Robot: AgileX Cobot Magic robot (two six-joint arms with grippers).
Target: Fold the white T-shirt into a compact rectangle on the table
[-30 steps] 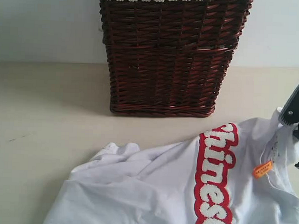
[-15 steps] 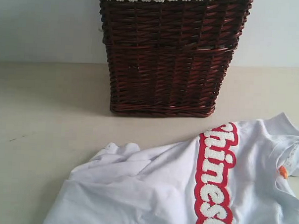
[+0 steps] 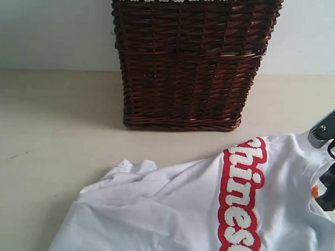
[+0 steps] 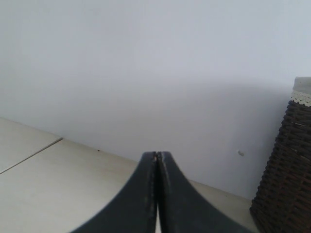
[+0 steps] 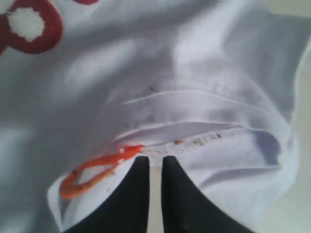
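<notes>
**Right gripper (image 5: 155,162) back at the white T-shirt (image 3: 175,209) collar.**
We see its jaws nearly together, seemingly nipping the cloth again; folding has barely begun.

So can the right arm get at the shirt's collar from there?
Most likely yes: its fingers sit right at the white T-shirt's collar, beside the orange tag, nearly closed, cloth seemingly in between.
</notes>
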